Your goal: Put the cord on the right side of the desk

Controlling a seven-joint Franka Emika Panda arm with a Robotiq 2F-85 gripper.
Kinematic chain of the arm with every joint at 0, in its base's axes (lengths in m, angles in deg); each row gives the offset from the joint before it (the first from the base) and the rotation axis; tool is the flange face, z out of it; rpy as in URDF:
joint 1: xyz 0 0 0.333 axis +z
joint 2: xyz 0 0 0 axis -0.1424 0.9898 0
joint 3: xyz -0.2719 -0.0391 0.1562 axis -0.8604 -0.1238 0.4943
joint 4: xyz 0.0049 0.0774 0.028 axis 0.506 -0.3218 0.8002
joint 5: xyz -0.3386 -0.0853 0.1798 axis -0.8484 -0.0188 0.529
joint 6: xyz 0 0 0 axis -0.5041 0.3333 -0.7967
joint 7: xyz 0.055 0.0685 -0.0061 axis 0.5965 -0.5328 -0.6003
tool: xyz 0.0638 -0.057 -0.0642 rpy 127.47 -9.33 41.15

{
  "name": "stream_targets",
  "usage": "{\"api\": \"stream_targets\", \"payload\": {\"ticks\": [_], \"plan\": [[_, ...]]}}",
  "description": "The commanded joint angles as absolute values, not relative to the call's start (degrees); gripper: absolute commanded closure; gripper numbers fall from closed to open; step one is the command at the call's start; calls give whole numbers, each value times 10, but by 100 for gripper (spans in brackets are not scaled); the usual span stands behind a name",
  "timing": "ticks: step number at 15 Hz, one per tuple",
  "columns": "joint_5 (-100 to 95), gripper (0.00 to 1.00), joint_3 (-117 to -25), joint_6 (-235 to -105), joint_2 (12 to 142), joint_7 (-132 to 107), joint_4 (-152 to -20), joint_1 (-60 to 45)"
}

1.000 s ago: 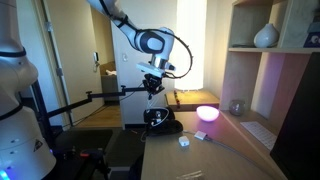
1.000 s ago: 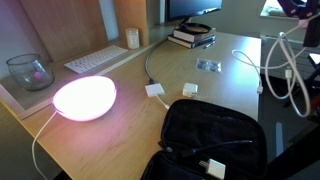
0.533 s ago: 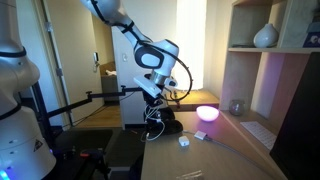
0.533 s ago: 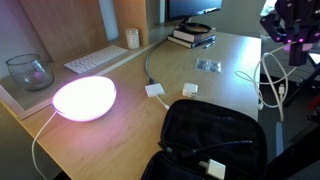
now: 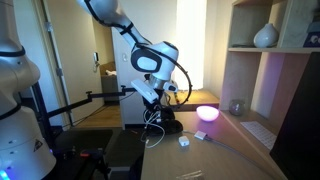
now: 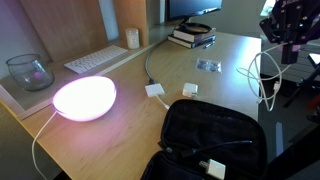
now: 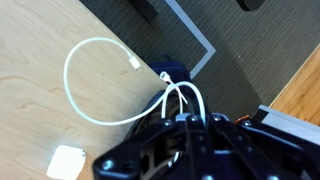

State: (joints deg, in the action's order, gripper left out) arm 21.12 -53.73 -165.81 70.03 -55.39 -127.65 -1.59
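Observation:
My gripper (image 6: 284, 40) is shut on the cord (image 6: 262, 80), a thin white cable hanging below it in loose loops. It hovers over the edge of the light wooden desk (image 6: 110, 135). In the wrist view the gripper (image 7: 186, 124) pinches two arches of the cord (image 7: 78, 52). One wide loop hangs by the desk's edge and its plug end is inside the loop. In an exterior view the gripper (image 5: 152, 93) is above the desk's edge, and the cord (image 5: 153, 119) dangles under it.
A glowing pink lamp (image 6: 85, 97), two small white blocks (image 6: 155, 90), an open black bag (image 6: 210, 140), a keyboard (image 6: 95, 60), a glass bowl (image 6: 28, 70) and stacked books (image 6: 190, 37) share the desk. Dark floor (image 7: 250, 50) lies beyond the desk's edge.
The gripper has come down and in toward the desk's edge, carrying the cord. The cord's lower loop has swung over the wood.

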Motion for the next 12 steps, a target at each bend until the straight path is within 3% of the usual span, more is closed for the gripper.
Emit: {"api": "stream_targets", "payload": {"ticks": [1, 12], "plan": [[203, 99, -540, -1680, 671, -533, -1302, -11], [211, 99, -536, -1739, 691, -546, -1303, -12]]}}
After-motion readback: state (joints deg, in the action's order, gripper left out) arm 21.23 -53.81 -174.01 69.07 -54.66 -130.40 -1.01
